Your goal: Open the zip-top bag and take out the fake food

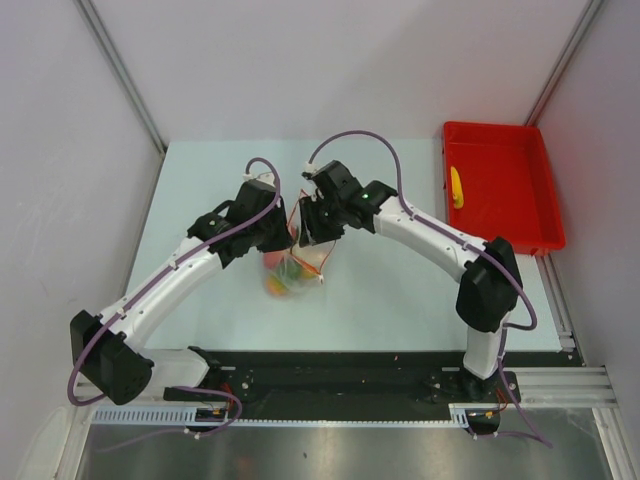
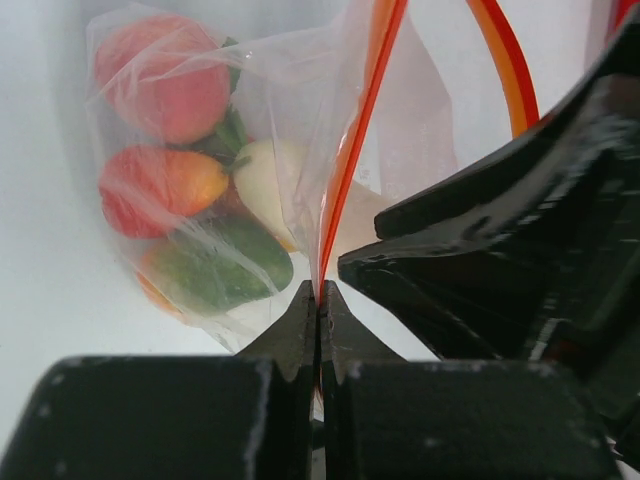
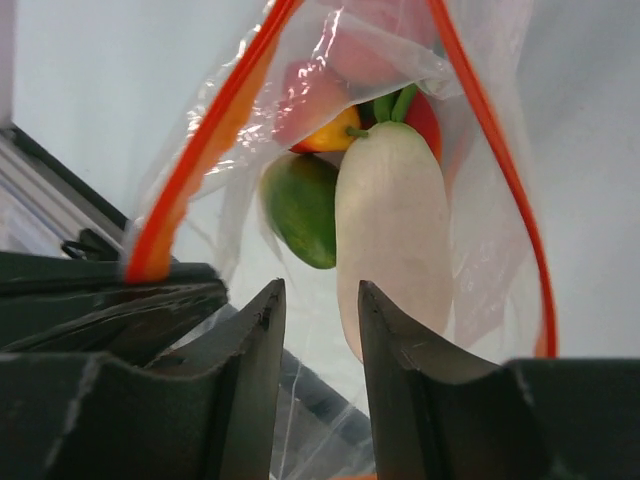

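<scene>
While left gripper clamps bag strip, bag sits between grippers, mouth agape, food inside. Right gripper fingers apart, empty, facing radish. Risk: slick radish squirts away, or film gets pinched instead.

One zip-top bag, one red tray, two arms

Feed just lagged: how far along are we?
Done: the zip-top bag is open and a yellow piece lies in the red tray. In hand: left gripper pinches the bag's rim; right gripper, open, faces the white radish. Left: the bagged fake food.
</scene>
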### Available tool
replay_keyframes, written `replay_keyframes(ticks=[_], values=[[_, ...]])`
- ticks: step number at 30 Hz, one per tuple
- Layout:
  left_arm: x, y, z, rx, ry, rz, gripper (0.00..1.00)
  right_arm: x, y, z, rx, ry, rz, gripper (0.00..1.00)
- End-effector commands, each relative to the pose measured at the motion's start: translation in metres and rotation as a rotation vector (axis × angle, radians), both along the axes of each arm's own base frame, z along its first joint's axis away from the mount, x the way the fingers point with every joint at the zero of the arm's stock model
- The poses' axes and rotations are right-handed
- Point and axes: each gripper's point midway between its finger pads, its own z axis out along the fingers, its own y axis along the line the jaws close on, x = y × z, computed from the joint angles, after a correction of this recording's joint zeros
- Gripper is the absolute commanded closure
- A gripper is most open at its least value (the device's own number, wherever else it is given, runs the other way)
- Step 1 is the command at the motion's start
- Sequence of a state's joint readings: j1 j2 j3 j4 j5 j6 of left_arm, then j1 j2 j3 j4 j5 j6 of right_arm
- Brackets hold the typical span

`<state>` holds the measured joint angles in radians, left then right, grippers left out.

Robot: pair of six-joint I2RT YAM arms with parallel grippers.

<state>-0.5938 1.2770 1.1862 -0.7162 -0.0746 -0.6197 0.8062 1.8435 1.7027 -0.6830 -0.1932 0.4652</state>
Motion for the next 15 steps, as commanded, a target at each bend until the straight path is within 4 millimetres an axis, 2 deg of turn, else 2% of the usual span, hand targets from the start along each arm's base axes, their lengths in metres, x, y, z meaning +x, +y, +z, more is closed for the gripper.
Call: replay_keyframes(ticks=[1, 7, 10, 15], values=[[0.003, -0.006, 0.026, -0.052, -0.070, -0.016, 1.00, -0.010, -0.001, -0.001, -0.064, -0.017, 0.092, 0.58], [0.001, -0.008, 0.014, -0.056, -0.046, -0.018, 1.00, -0.019, -0.008, -0.026, -0.142, -0.049, 0.152, 0.37], [0.001, -0.010, 0.010, -0.064, -0.037, -0.020, 1.00, -0.017, -0.008, -0.039, -0.163, -0.081, 0.168, 0.30], [0.002, -0.012, 0.006, -0.064, -0.024, -0.021, 1.00, -0.015, -0.017, -0.074, -0.230, -0.066, 0.174, 0.27]])
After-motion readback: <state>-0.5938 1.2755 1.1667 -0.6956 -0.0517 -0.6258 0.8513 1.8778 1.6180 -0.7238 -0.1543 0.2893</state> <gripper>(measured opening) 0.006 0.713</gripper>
